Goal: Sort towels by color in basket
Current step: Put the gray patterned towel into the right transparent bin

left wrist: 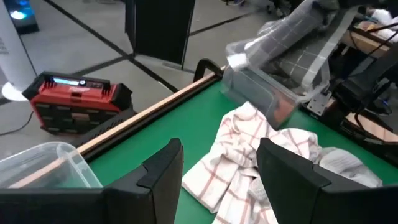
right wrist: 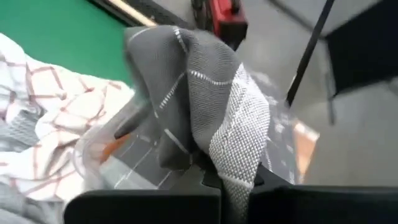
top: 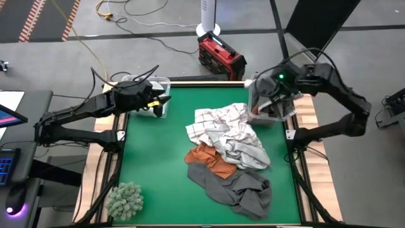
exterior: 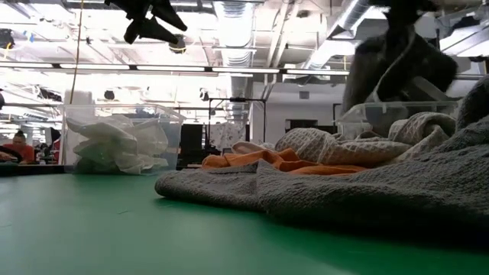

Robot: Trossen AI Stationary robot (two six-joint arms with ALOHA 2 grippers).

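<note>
Held towel: a dark grey towel [right wrist: 205,106] with thin pale lines hangs from the right gripper [right wrist: 227,177], whose fingers are clamped on its folds.
Where it is: over the clear bin [top: 271,107] at the table's far right corner, which seems to hold other dark cloth, though the contents are hard to read.
Towel pile: the rest lie heaped on the green table [top: 158,164], from near the far edge toward the near edge.
Pile, far part: a grid-checked white towel [top: 218,123], just beside the right bin.
Pile, middle: a rust-orange towel [top: 205,158], partly under the white one.
Pile, near part: a grey towel [top: 237,187], touching the orange one.
Left gripper: the left gripper [left wrist: 221,171] hovers with fingers half open and nothing between them, above the clear bin of white cloth [top: 149,95] at the far left corner.
Off the pile: a fuzzy grey-green clump [top: 124,199] sits at the near left corner.
</note>
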